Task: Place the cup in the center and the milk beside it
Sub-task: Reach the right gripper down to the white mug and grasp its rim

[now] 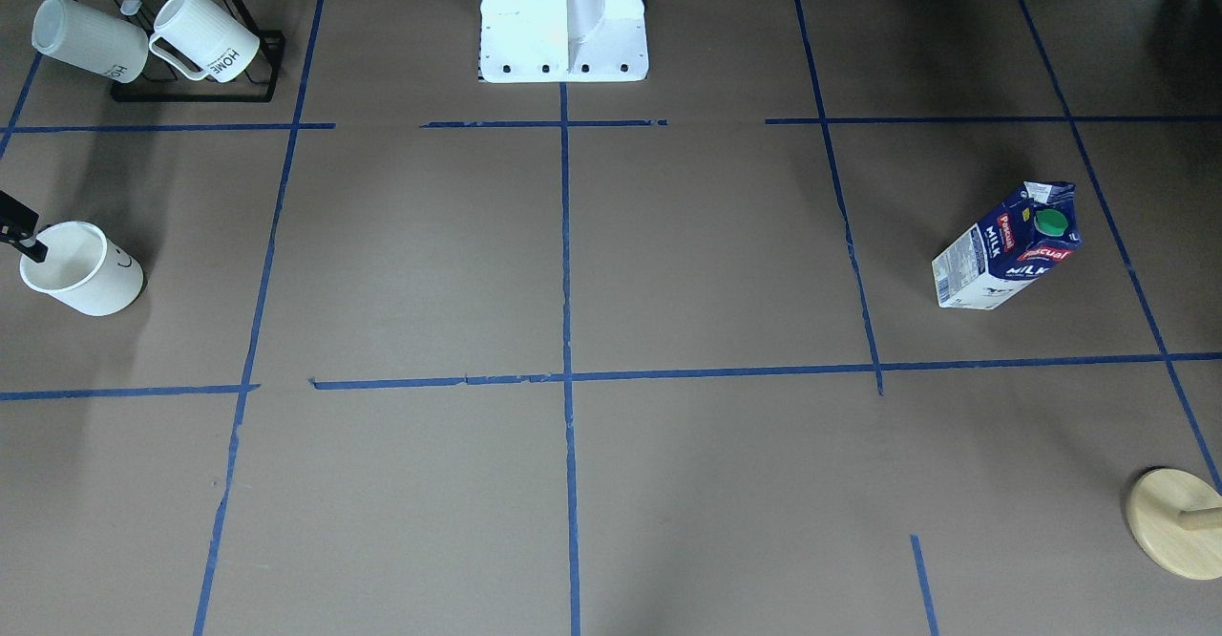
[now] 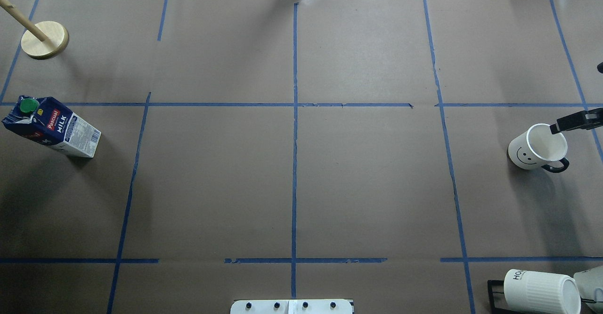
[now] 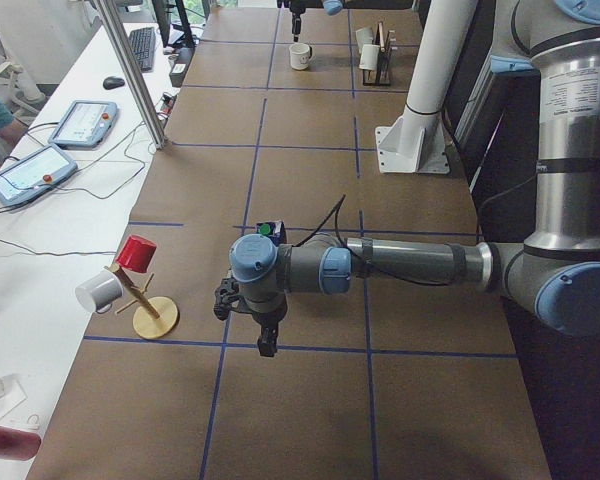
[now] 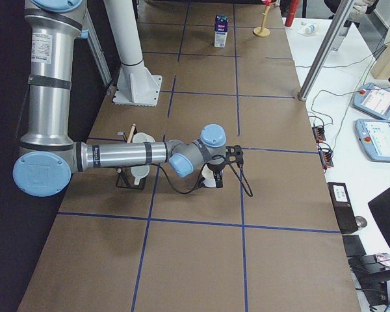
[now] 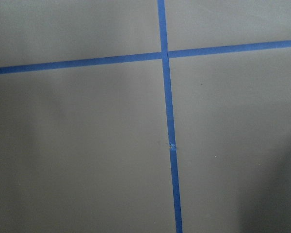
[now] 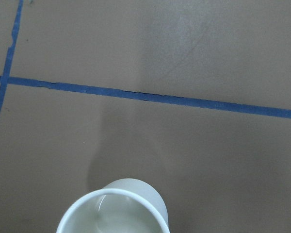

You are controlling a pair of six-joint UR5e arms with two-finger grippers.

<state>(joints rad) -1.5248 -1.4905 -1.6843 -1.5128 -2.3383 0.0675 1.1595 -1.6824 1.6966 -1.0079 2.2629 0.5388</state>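
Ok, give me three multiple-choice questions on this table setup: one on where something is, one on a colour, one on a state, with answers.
1. Where does the milk stand in the overhead view?
A) on the middle tape crossing
B) at the left edge, near the wooden stand
C) at the right edge

2. What colour is the milk's cap?
A) green
B) red
C) yellow

3. How is the cup placed?
A) on its side
B) upside down
C) upright, mouth up

Answers:
1 B, the carton sits far left, close to the stand.
2 A, the round cap on top is green.
3 C, its open rim faces up and its base is on the table.
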